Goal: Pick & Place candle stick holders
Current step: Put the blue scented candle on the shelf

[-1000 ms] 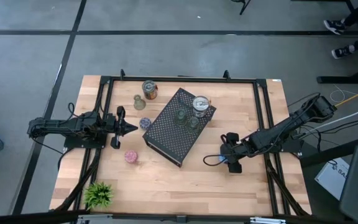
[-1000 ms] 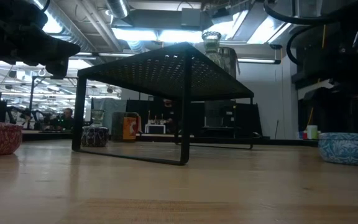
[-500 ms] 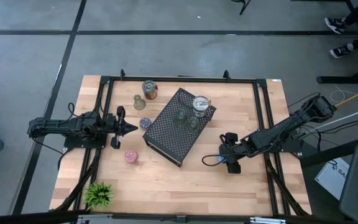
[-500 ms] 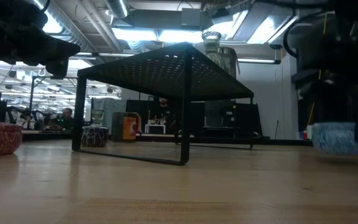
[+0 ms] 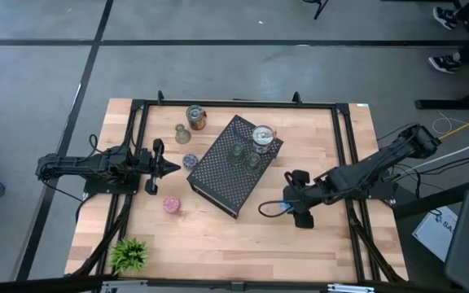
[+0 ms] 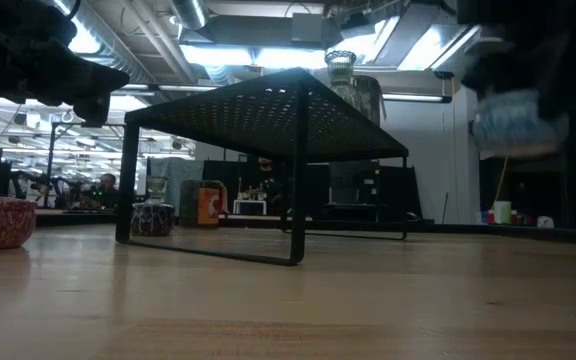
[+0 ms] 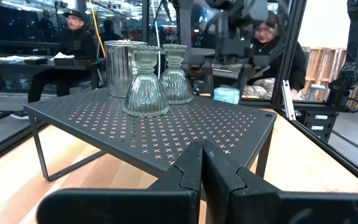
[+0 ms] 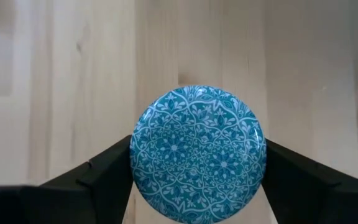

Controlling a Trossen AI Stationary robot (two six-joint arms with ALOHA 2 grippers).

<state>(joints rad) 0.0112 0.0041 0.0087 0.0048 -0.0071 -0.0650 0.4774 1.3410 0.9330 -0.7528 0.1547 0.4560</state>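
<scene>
My right gripper [image 5: 282, 208] is shut on a round blue patterned candle holder [image 8: 197, 154], held above the table right of the black perforated rack [image 5: 228, 172]; the low view shows it in the air [image 6: 513, 122]. Two green glassy holders [image 7: 146, 87] and a silver can [image 5: 262, 137] stand on the rack. A silver-copper can [image 5: 195, 117], an olive holder [image 5: 182, 133], a purple round [image 5: 190, 161] and a pink round [image 5: 171, 205] stand on the table. My left gripper [image 5: 173, 168] is shut and empty, left of the rack. My right gripper pinches the blue holder between its two fingers, one on each opposite side of its round wall [image 8: 137, 155]. The fingers [image 8: 98, 177] come slanting down from the table's right. The holder is lifted clear of the table, its patterned round face toward the wrist camera.
A small green plant [image 5: 129, 254] stands at the near left corner. A black frame [image 5: 344, 146] runs around the table's edges. Bare wood lies near the front edge [image 5: 243, 244]. People sit beyond the table in the left wrist view [image 7: 73, 43].
My right gripper has risen with the blue holder and gone a little toward the table's left, toward the rack. The holder stood on the table a second ago and now hangs clear, well above it.
</scene>
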